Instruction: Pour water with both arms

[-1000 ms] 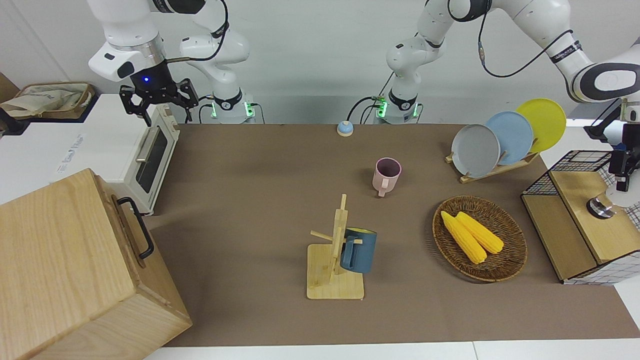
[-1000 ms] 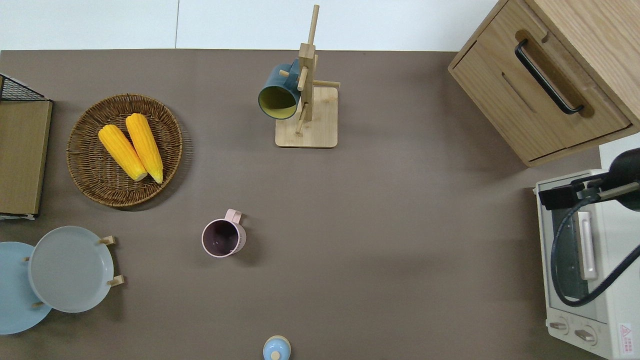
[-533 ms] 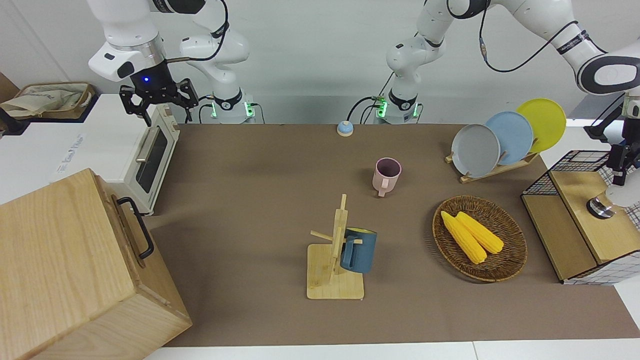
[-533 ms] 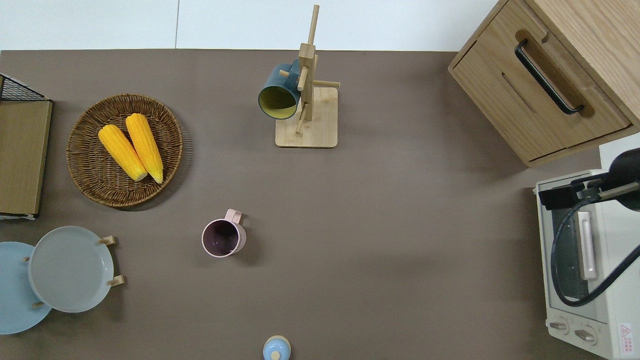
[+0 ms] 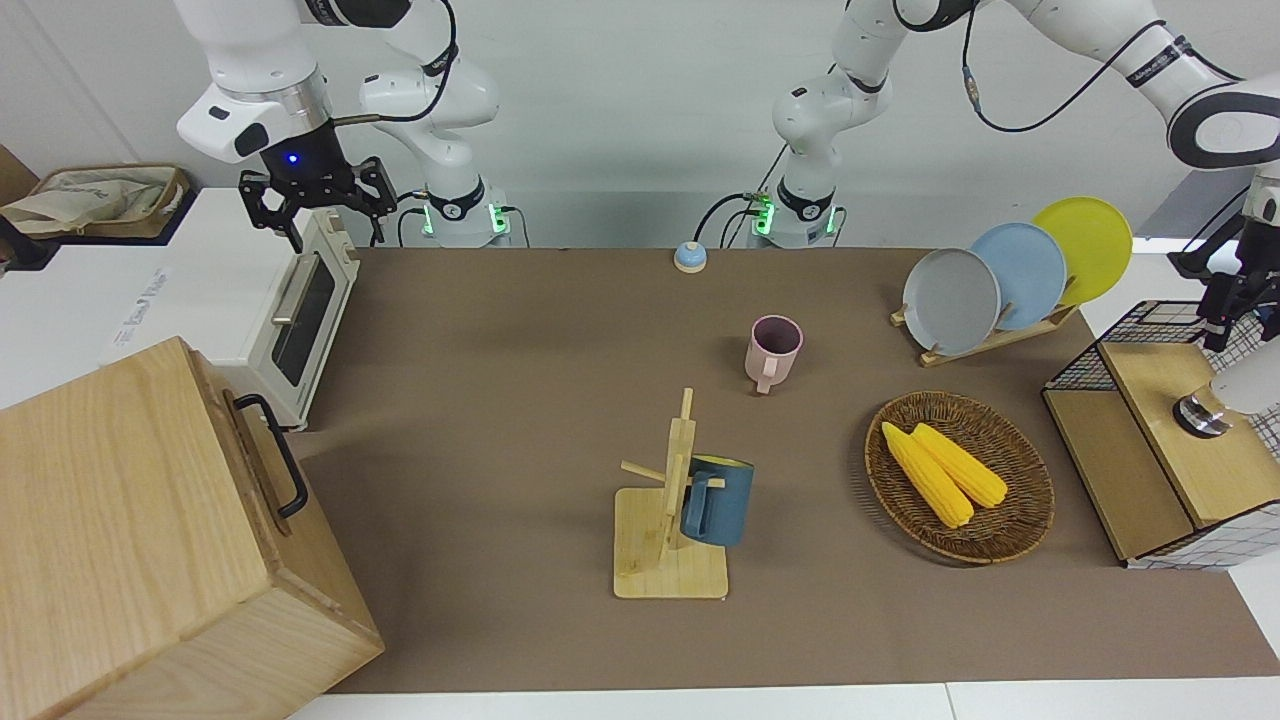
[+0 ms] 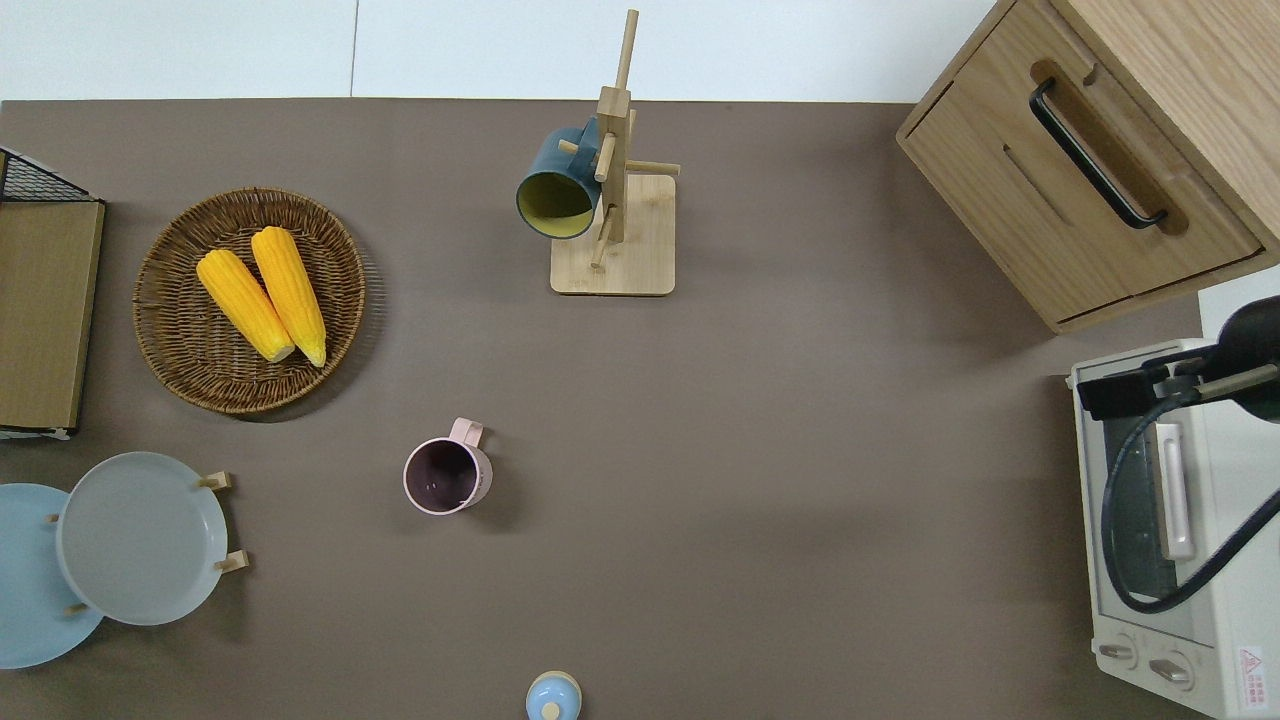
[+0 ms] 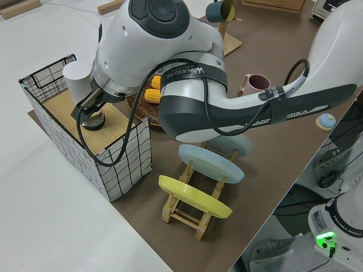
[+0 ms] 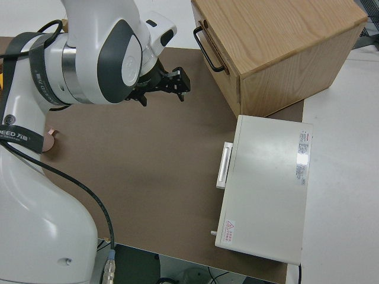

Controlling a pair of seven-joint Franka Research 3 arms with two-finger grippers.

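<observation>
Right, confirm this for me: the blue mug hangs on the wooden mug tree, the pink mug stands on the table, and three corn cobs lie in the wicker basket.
Not quite: the wicker basket holds two corn cobs, not three, as the overhead view shows. The rest stands: the blue mug hangs on the wooden mug tree, and the pink mug stands on the table.

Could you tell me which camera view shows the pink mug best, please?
The overhead view: the pink mug sits unobstructed, its dark inside and handle both visible. The front view shows it clearly from the side, the left side view only partly past the arm, the right side view just a sliver.
</observation>
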